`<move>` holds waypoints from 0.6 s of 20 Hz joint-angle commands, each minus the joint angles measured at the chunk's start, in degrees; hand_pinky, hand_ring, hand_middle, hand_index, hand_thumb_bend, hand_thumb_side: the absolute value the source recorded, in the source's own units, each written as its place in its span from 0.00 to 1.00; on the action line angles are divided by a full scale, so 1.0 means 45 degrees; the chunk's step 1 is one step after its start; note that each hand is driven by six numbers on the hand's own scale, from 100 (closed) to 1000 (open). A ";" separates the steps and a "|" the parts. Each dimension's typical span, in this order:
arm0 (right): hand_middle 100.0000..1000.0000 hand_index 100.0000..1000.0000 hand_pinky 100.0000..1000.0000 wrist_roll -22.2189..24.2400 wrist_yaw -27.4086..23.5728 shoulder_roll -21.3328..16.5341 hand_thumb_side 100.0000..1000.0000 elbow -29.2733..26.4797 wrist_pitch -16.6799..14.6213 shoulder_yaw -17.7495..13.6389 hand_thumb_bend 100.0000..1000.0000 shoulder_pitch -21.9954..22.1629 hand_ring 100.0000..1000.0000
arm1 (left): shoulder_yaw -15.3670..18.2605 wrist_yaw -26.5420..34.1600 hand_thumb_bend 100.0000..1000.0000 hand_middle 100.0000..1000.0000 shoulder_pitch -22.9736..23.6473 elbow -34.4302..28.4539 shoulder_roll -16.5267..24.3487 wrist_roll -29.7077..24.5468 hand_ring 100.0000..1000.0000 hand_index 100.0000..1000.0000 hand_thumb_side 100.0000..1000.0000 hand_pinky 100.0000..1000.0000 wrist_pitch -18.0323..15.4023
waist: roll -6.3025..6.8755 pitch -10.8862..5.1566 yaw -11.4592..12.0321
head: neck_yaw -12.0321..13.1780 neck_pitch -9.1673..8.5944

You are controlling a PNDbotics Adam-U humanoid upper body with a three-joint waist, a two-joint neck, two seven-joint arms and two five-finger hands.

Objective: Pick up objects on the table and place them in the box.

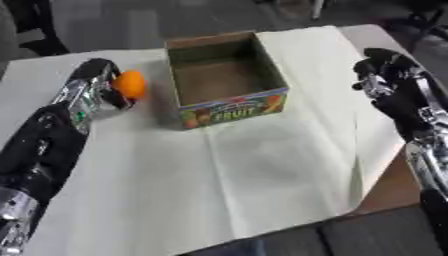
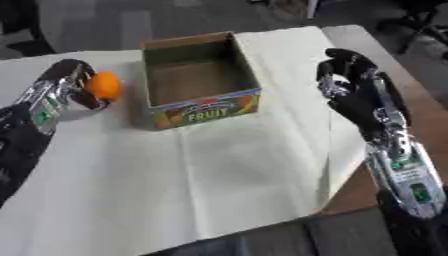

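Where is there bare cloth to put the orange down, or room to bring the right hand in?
The widest free patch is the white cloth between the box front and the near table edge. A bare strip runs between the box and the right hand. It is crowded left of the box, where the left hand curls round the orange.

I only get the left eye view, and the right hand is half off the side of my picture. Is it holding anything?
Observer: No. The right eye view shows the whole right hand: its fingers are relaxed and hold nothing.
Operator: Is it over the box?
Observer: No. It is to the right of the box, above the right edge of the cloth, with a strip of cloth showing between hand and box.
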 commanded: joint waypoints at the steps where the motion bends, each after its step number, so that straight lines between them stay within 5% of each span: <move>1: 0.60 0.78 0.59 0.0018 0.0006 -0.0119 0.24 -0.0119 -0.0048 -0.0117 0.05 -0.0216 0.75 | 0.0015 0.0171 0.38 0.37 -0.0250 -0.0388 0.0186 0.0886 0.45 0.52 0.00 0.47 -0.0005 | -0.0021 -0.0189 -0.0017 | -0.0050 0.0075; 7: 0.60 0.78 0.59 0.0017 0.0008 -0.0097 0.24 -0.0102 -0.0055 -0.0138 0.05 -0.0195 0.75 | -0.0074 0.0829 0.32 0.23 -0.0366 -0.1170 0.0244 0.3163 0.34 0.38 0.00 0.34 -0.0020 | -0.0025 -0.0274 0.0004 | -0.0086 0.0075; 12: 0.60 0.78 0.59 0.0009 0.0003 -0.0067 0.24 -0.0086 -0.0061 -0.0151 0.05 -0.0170 0.75 | -0.0475 0.2070 0.29 0.21 -0.0540 -0.2067 0.0211 0.4116 0.33 0.36 0.00 0.33 -0.0352 | -0.0042 -0.0348 0.0026 | -0.0097 0.0075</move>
